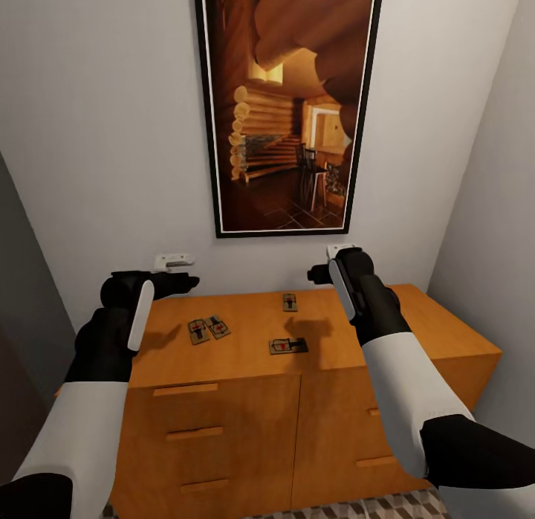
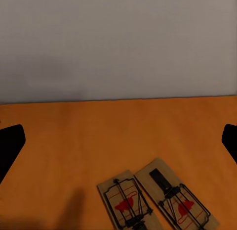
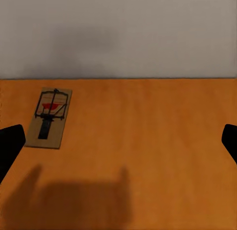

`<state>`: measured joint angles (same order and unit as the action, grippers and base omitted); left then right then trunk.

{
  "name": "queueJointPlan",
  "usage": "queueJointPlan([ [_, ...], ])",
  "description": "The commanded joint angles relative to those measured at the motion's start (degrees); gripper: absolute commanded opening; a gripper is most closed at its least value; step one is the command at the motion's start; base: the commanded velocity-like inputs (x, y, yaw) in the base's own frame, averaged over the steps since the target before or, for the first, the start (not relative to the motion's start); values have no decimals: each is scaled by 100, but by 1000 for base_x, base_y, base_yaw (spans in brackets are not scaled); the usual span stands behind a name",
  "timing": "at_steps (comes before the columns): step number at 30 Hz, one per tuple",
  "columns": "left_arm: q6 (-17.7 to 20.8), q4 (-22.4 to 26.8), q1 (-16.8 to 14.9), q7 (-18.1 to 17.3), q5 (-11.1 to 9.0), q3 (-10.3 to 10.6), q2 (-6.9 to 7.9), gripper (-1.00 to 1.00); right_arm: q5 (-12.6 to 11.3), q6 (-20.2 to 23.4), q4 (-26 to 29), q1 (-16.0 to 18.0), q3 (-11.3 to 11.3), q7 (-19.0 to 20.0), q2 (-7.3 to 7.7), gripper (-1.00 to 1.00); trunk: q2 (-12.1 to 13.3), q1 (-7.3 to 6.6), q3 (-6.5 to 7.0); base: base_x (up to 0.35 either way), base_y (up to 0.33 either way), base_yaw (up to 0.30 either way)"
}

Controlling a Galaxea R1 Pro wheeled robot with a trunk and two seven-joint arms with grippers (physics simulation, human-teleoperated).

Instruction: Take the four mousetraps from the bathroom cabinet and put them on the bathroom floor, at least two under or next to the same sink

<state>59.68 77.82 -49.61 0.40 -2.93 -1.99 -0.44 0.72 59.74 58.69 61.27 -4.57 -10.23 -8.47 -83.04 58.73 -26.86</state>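
Both arms reach out in white sleeves and black forearms over the cabinet (image 1: 245,400), an orange-brown unit with slim bar handles on its drawer fronts, standing against the pale wall. Four mousetraps lie flat on the cabinet's top. Two of them sit side by side, touching, toward the cabinet's left half: the left trap of the pair (image 1: 197,331) and the right trap of the pair (image 1: 218,326); the left wrist view looks down on them, each a pale board with black wire and a red mark (image 2: 127,205) (image 2: 175,200). A third trap (image 1: 288,346) lies near the middle of the top, closer to the cabinet's front edge, and a fourth trap (image 1: 290,302) lies behind it, nearer the wall; one lone trap (image 3: 49,117) shows in the right wrist view. The left claw (image 1: 182,282) hangs above the cabinet's left end, its fingers spread wide apart with nothing between them. The right claw (image 1: 321,273) hangs above the back of the cabinet, near the fourth trap, likewise spread wide and empty. Above the cabinet hangs a framed picture (image 1: 286,110) of a log-walled room. A strip of cube-patterned bathroom floor (image 1: 349,508) shows at the cabinet's foot.
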Motion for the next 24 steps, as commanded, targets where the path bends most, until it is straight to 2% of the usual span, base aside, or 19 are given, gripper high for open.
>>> queueJointPlan([
  [1, 26, 4, -5, 4, -28, -13, -5, 100, 5, 26, 3, 5, -7, -12, 0, 100, -4, 0, -7, 0, 0, 0],
  [24, 26, -4, -5, 4, -29, -29, 34, 100, 7, 26, 28, 8, 6, -15, -5, 100, -4, 0, -7, 0, 0, 3],
])
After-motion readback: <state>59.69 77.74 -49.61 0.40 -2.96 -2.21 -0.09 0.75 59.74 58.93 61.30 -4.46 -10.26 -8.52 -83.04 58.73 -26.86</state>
